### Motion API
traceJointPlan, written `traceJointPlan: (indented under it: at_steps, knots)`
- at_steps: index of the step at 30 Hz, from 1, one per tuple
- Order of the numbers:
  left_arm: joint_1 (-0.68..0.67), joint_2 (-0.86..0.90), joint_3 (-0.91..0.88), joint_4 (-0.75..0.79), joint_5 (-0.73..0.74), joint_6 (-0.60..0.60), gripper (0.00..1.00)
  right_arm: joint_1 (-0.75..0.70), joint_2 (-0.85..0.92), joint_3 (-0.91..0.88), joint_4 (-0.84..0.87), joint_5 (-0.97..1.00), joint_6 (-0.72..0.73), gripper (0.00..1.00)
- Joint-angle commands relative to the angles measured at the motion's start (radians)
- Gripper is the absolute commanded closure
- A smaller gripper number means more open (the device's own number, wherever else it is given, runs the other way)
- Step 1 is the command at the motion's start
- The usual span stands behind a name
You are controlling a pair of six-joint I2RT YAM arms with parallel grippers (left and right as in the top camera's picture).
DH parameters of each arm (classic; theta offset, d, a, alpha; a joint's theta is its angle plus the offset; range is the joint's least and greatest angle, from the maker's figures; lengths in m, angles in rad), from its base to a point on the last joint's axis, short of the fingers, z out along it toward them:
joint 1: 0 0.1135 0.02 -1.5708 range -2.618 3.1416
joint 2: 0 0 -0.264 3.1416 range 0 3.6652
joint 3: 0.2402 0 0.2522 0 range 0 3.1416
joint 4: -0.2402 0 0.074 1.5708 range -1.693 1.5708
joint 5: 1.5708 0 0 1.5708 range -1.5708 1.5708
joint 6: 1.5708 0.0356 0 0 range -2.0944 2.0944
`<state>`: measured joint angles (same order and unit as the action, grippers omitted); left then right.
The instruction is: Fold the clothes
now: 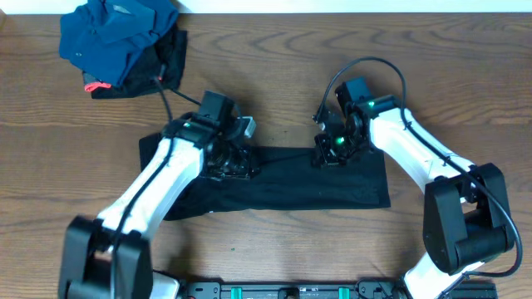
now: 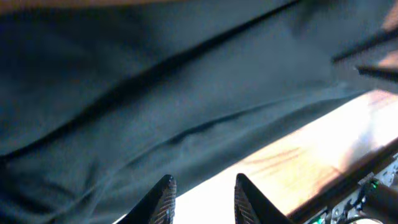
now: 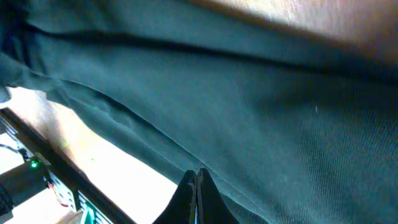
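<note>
The left arm [image 1: 158,187] rises from the near left corner and slants inward. Its wrist bends down over the back edge of the black cloth [image 1: 316,187], toward that edge's left end. The right arm [image 1: 416,154] starts at the near right corner, arches outward, then folds back in, with its wrist tipped down over the same back edge further right. The cloth lies spread as a wide strip in the middle of the worktop [image 1: 274,75]. A pile [image 1: 116,37] of blue and black clothes sits well apart at the far left corner.

From overhead, the left tool [image 1: 237,162] and right tool [image 1: 326,154] are dark shapes against dark fabric, and their fingers cannot be told apart.

The wrist views settle it. The left tool [image 2: 202,202] is open, its two fingers [image 2: 163,202] spread with a clear gap. Bright worktop [image 2: 311,155] shows between them, and the cloth [image 2: 155,93] lies just past their tips. The right tool [image 3: 196,190] is closed, its fingers pressed together into one point that hangs just above the cloth [image 3: 249,106], holding nothing. These views also show soft creases running across the fabric, and the pale worktop [image 3: 93,149] beyond its edge.
</note>
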<state>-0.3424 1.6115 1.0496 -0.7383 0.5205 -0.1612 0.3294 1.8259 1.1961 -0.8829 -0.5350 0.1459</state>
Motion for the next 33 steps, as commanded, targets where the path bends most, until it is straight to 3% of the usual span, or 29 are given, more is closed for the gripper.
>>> traceJointPlan:
  at_steps: [1,7,16,33]
  knots:
    - [0.000,0.070,-0.012,0.008,0.008,-0.027,0.68,-0.001,0.009,-0.022,0.008,-0.010,0.026,0.99]
    - [0.001,0.184,-0.012,0.013,0.008,-0.027,0.68,-0.002,0.009,-0.041,0.005,0.138,0.057,0.99]
    - [0.001,0.245,-0.012,-0.001,-0.044,-0.025,0.68,-0.031,0.009,-0.135,0.056,0.173,0.057,0.98]
    - [0.002,0.246,-0.012,-0.146,-0.288,-0.024,0.67,-0.314,0.009,-0.164,0.007,0.335,0.079,0.96]
